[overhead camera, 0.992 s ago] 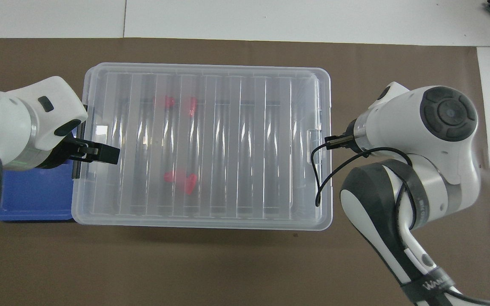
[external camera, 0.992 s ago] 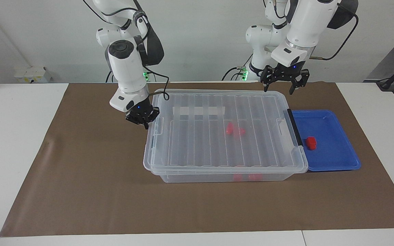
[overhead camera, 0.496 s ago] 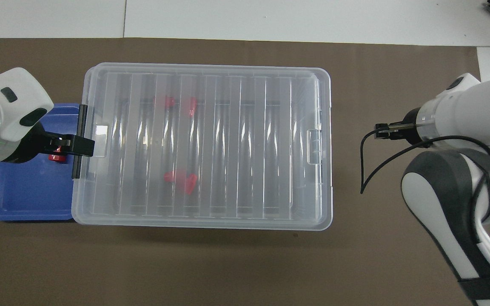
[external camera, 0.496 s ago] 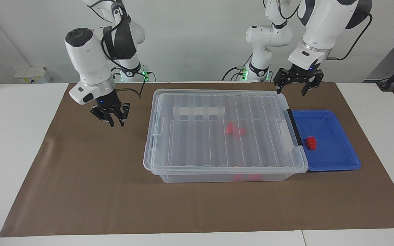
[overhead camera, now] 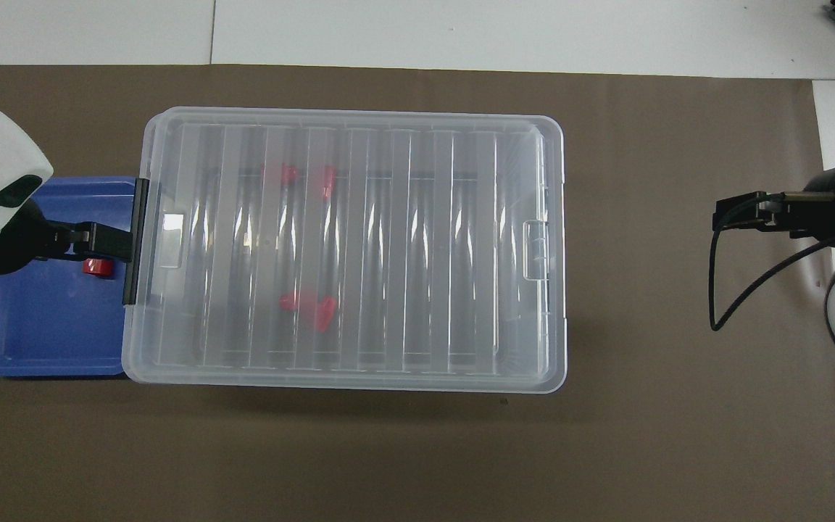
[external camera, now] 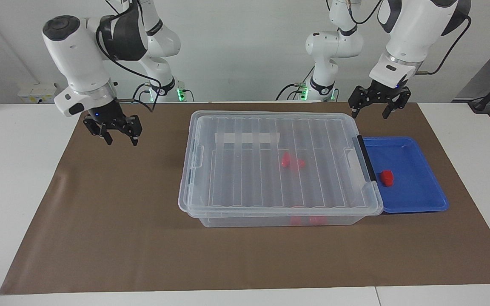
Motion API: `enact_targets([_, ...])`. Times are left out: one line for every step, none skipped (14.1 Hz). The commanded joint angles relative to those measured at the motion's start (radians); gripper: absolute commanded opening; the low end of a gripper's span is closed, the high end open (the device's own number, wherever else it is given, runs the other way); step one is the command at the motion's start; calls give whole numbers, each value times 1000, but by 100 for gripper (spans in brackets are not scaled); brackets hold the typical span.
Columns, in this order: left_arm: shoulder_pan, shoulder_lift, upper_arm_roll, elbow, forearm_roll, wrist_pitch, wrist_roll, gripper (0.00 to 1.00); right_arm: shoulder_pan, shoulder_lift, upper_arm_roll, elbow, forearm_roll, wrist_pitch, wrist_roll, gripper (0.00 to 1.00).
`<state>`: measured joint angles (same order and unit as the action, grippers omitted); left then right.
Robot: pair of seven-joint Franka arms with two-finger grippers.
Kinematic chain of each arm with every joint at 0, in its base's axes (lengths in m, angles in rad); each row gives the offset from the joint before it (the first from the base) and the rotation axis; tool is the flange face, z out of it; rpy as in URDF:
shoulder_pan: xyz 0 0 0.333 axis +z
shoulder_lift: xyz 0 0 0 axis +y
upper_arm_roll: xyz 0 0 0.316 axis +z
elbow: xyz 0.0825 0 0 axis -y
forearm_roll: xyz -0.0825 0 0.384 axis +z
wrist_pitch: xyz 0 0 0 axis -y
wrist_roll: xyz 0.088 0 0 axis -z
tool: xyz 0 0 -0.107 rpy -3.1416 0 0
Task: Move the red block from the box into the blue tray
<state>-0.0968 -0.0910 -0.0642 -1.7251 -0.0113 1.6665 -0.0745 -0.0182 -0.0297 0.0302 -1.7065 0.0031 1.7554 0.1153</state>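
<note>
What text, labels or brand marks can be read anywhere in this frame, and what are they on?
None can be read.
White label strip on the box lid: shows no legible print.
Left gripper and right gripper: no marking visible.
Blue tray and red block: plain, no print.

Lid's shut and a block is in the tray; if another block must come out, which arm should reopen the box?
Probably left: the left gripper hangs open near the box's handle end. The right gripper is over bare mat.
</note>
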Motion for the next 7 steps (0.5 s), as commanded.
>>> enact_targets([6,-27,-5,-31,-7,7,-4,100,0,14,8,96,0,-100,20,100])
enact_targets([6,-27,-5,-31,-7,7,-5,100,0,11,8,109,5,-128,20,100])
enact_targets([6,-27,-5,-31,-7,7,-5,100,-3,11,8,120,12,-152,20,100])
enact_targets([6,-27,-5,-31,-7,7,-5,100,-9,7,8,128,15,-178,23,100])
enact_targets([6,-27,-3,-31,-7,7,-5,100,-9,1,7,127,15,-198,26,100])
enact_targets([6,-27,-5,-31,-7,6,-5,100,-9,-9,7,127,17,-224,24,100])
enact_targets([6,-27,-5,-31,-7,7,-5,100,-9,-13,8,128,14,-228,26,100])
